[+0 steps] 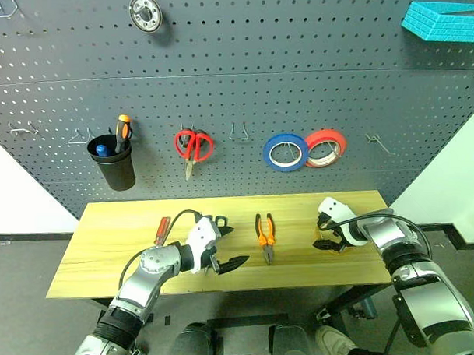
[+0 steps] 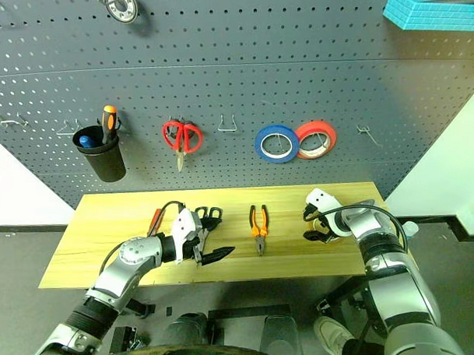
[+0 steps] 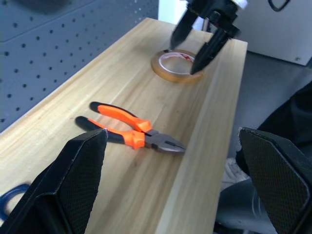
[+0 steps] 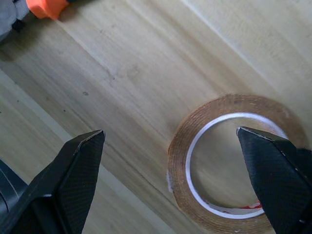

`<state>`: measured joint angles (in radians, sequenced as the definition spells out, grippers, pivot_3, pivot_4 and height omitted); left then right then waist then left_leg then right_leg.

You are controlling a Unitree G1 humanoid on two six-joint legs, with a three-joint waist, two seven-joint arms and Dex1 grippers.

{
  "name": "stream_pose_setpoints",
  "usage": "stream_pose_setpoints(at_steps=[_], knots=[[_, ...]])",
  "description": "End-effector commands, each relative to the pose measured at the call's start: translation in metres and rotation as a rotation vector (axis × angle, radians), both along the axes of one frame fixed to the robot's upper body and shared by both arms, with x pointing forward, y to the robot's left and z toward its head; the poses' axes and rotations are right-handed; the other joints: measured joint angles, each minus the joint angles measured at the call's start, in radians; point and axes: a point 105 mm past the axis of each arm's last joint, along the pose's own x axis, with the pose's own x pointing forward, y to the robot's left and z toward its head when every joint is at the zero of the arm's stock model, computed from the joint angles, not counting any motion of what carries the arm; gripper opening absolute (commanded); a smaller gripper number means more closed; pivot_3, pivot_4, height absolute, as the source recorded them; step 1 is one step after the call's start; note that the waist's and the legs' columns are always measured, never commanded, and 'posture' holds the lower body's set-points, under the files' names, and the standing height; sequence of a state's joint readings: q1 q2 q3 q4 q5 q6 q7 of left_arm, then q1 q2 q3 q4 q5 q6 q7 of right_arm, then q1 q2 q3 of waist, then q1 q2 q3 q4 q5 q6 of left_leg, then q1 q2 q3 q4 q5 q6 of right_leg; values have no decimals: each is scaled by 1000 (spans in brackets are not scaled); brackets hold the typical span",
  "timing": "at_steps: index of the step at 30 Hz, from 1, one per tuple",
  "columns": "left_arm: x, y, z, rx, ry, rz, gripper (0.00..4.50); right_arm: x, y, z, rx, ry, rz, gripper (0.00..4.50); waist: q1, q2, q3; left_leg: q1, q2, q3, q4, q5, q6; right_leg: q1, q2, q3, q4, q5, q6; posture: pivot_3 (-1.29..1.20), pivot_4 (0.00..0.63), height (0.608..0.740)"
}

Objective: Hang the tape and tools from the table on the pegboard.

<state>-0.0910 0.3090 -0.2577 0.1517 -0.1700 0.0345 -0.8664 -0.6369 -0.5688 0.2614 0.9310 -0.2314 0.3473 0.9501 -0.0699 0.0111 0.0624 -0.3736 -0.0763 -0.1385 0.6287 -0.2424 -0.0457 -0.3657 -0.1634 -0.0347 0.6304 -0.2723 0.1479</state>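
A light wooden bench (image 1: 102, 254) stood in front of a dark grey pegboard (image 1: 248, 77) dotted with small holes and metal hooks.

On the bench, toward its right end, the yellow-tan tape roll (image 3: 176, 65) lay flat. The right gripper (image 1: 329, 232) pointed steeply down above it, jaws spread wide and holding nothing. In the left wrist view the two black fingertips came down at the roll's rim, one on either side; whether they touched it could not be told. In the right wrist view one fingertip (image 4: 275, 170) hung over the roll's hollow centre, and the other (image 4: 73, 170) hung over bare wood well to the side.

Near the middle of the bench lay the orange-and-black pliers (image 1: 265, 237), handles toward the pegboard and nose toward the front edge. To their left lay the dark-handled scissors (image 2: 207, 217), partly hidden behind the left gripper (image 1: 223, 247). That gripper hovered low over the bench with its jaws wide apart and empty, aimed along the bench toward the pliers. Further left, the slim red-handled screwdriver (image 1: 162, 229) lay on the wood.

On the pegboard hung a black cup (image 1: 115, 161) holding an orange-handled screwdriver (image 1: 123, 131), red-handled scissors (image 1: 193, 147), a blue roll (image 1: 284, 152) and a red roll (image 1: 326, 147) that overlapped. A round metal disc (image 1: 145, 13) hung near the top.
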Motion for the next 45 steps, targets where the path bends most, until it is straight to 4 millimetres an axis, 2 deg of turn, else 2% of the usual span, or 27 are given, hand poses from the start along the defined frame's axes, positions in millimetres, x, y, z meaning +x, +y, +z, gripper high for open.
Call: stream_pose_setpoints(at_steps=[1,22,40,43,45], knots=[[4,1,15,-34,-47,2,4472,9,2,5,-15,-36,13,4500,0,0,0,0,0,0,0,0,0,0,0,0,0,0,0,-100,0,739],[6,3,23,-53,-59,-10,4472,2,-15,-19,-115,-29,-35,4500,-3,0,0,1,1,0,0,0,0,0,2,2,0,3,-4,-96,0,739],[5,5,24,-49,-58,-10,4472,-8,-10,-32,-116,34,-40,4500,-7,1,-1,2,5,0,1,0,0,0,8,5,0,5,-8,-99,0,739],[5,6,24,-46,-58,-7,4500,-8,-11,-33,-132,31,-40,3964,-9,1,-1,2,5,0,1,0,0,0,8,5,0,5,-8,-97,0,739],[5,6,24,-45,-57,-5,4500,-8,-11,-34,-137,29,-41,3372,-10,1,-1,2,6,0,1,0,0,0,8,5,0,6,-8,-97,0,739]])
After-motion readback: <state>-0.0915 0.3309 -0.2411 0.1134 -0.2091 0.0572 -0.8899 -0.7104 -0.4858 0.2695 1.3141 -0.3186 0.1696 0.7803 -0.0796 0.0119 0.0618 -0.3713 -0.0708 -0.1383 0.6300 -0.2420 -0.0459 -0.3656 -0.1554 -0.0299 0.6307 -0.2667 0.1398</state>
